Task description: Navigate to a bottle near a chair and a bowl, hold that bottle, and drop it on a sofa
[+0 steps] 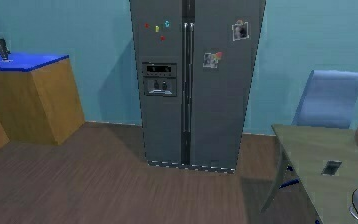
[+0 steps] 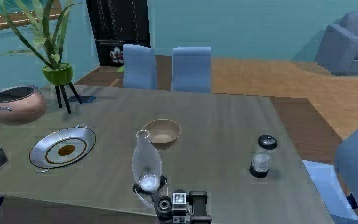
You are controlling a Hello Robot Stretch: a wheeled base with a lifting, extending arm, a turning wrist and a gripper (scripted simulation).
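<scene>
Grey table point(image 2: 227, 125) — plate point(image 2: 62, 148), bowl point(image 2: 162, 131), clear bottle point(image 2: 144, 160), capped jar point(image 2: 264, 157)

1. The arm point(image 2: 187, 216) shows low at the arm side view's bottom edge, near the middle.
2. One white marker square stands at its far end.
3. The gripper point(image 2: 153, 194) sits just left of it; whether it holds anything cannot be told.

Teal-walled kitchen meets wood-floored dining area

A grey double-door refrigerator point(image 1: 195, 80) stands against the teal wall point(image 1: 97, 45), with a blue-topped wooden counter point(image 1: 32, 95) to its left on the brown plank floor point(image 1: 97, 170). Pale blue chairs point(image 2: 139, 66) line the far side of the grey dining table point(image 2: 222, 110); a blue-grey sofa point(image 2: 349, 42) sits beyond.
</scene>
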